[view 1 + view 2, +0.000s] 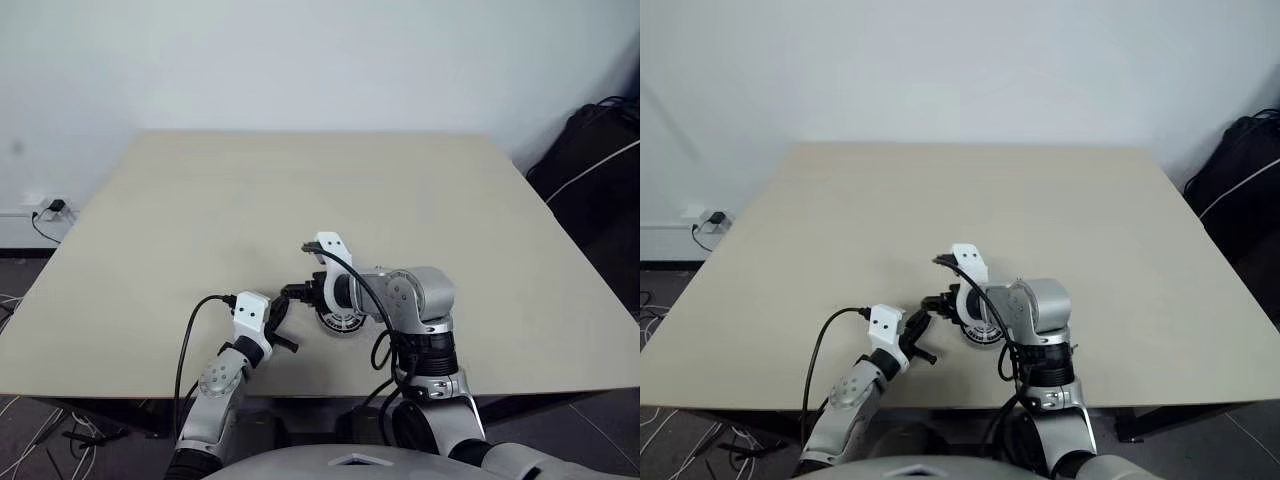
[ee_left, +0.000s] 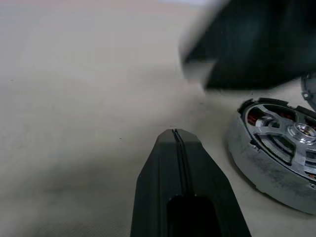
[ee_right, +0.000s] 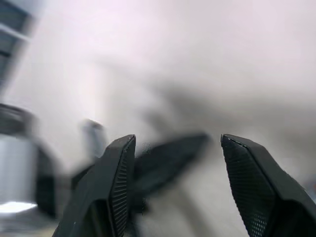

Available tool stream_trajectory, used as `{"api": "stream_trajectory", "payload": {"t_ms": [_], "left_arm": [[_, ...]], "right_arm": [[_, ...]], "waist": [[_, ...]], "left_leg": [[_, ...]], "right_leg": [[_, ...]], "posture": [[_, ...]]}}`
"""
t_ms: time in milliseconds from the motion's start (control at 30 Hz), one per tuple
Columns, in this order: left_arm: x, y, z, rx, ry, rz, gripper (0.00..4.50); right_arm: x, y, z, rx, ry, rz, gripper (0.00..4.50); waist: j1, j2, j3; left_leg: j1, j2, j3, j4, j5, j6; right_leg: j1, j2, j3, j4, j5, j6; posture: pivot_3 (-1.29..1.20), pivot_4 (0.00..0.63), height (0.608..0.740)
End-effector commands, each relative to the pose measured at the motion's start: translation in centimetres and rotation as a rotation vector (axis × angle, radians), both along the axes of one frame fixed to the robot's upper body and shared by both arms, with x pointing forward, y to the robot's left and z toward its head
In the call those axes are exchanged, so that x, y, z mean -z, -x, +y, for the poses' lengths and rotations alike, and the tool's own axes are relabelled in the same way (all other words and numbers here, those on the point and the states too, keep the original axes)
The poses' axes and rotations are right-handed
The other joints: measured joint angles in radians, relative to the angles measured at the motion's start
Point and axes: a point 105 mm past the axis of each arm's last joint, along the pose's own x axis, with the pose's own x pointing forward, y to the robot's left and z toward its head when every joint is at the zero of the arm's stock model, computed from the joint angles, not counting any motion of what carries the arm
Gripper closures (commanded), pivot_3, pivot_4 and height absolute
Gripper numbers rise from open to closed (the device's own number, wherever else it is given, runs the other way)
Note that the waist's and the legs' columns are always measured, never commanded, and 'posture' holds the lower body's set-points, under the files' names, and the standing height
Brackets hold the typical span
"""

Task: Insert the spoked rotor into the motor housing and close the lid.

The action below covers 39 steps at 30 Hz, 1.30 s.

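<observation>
Left wrist view gives us the housing (image 2: 276, 163), cut off at the frame, spoked rotor (image 2: 284, 133) seated inside. Our right arm hides most of it near the table's (image 1: 150, 250) front edge. Right gripper (image 3: 173, 143) gapes empty; left gripper (image 2: 176, 134) is closed on nothing.

a: how's the light over the counter (image 1: 200, 230)?
b: soft and even, fairly bright, no hard glare; only faint shadows under the arms by the near edge.
a: the wrist pictures?
b: left wrist: the left tool (image 2: 177, 143) is sharp, the motor housing (image 2: 276, 153) beside it is fairly crisp with dull glints on its hub, and a dark blurred shape hangs above. right wrist: the right tool (image 3: 173, 153) fingers are sharp, everything behind is smeared and washed pale.
</observation>
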Motion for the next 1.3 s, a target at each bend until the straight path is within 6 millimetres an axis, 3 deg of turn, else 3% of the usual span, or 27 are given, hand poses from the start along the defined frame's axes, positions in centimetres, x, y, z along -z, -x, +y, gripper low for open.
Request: {"api": "stream_trajectory", "payload": {"t_ms": [33,67,167,267,367,533,667,767,967,1300], "left_arm": [[-0.8,-0.3,0.0,0.004,0.014,-0.035,4.50],[-0.8,-0.3,0.0,0.004,0.014,-0.034,4.50],[-0.8,-0.2,0.0,0.005,0.013,-0.035,4.50],[-0.8,-0.2,0.1,0.003,0.012,-0.037,4.50],[-0.8,-0.2,0.1,0.001,0.006,-0.041,4.50],[-0.8,-0.2,0.1,0.011,-0.003,-0.045,4.50],[-0.9,-0.2,0.1,0.021,-0.007,-0.046,4.50],[-0.9,-0.2,0.0,0.033,-0.009,-0.045,4.50],[-1.0,-0.1,-0.1,0.045,-0.012,-0.040,4.50],[-0.9,0.1,-0.1,0.053,-0.016,-0.027,4.50]], "right_arm": [[-7.1,-0.9,2.2,-0.013,-0.266,-0.209,1.56],[-8.0,-1.5,1.7,0.030,-0.279,-0.262,1.56],[-9.5,-4.0,-1.2,0.220,-0.166,-0.477,2.45],[-9.1,-5.8,-5.3,0.369,0.103,-0.655,3.44],[-7.3,-6.4,-9.4,0.409,0.410,-0.785,4.47],[-2.4,-4.7,-15.5,0.386,0.754,-0.700,4.49],[0.4,-2.5,-18.2,0.328,0.881,-0.575,4.49],[2.3,-0.6,-18.8,0.200,0.941,-0.500,4.49],[3.3,2.8,-16.1,-0.064,0.809,-0.436,4.49],[1.7,2.3,-13.9,-0.059,0.683,-0.498,4.49]], "waist": [[0.000,0.000,0.000],[0.000,0.001,0.001],[-0.003,0.002,0.001],[-0.004,0.003,0.002],[0.007,0.002,0.001],[0.005,0.002,0.002],[0.004,0.002,0.002],[0.006,0.003,0.002],[0.009,0.002,0.003],[0.016,0.000,0.003]], "left_leg": [[0.000,0.000,0.000,0.000,0.000,0.001],[0.000,0.000,0.000,0.000,-0.001,0.001],[0.000,0.000,0.000,0.000,-0.002,0.003],[0.000,0.000,0.001,0.000,0.000,0.000],[0.000,-0.001,0.001,0.000,0.000,0.000],[-0.001,-0.001,0.003,-0.001,-0.001,0.002],[0.001,0.000,0.003,-0.001,-0.001,0.002],[0.001,0.001,0.002,0.000,-0.003,0.006],[0.001,0.001,0.001,0.001,-0.004,0.008],[-0.001,0.000,0.001,0.001,-0.006,0.011]], "right_leg": [[0.000,0.000,0.000,-0.001,0.000,0.000],[0.000,0.000,0.000,-0.002,0.000,0.000],[0.001,0.000,0.001,-0.003,-0.001,0.001],[0.000,0.000,0.001,-0.002,-0.003,0.004],[0.001,0.000,0.000,-0.003,-0.004,0.003],[0.002,-0.001,0.002,-0.006,-0.003,0.003],[0.002,0.000,0.002,-0.006,-0.004,0.005],[0.002,0.001,0.001,-0.006,-0.004,0.006],[0.003,0.001,0.001,-0.007,-0.004,0.006],[0.005,0.000,0.001,-0.013,-0.001,0.011]], "posture": [[0.00,0.000,0.740],[0.00,0.000,0.740],[0.00,0.000,0.740],[0.00,0.000,0.740],[0.00,0.000,0.740],[0.00,0.000,0.740],[0.00,0.000,0.740],[0.00,0.000,0.740],[0.00,0.000,0.740],[0.00,0.000,0.740]]}}
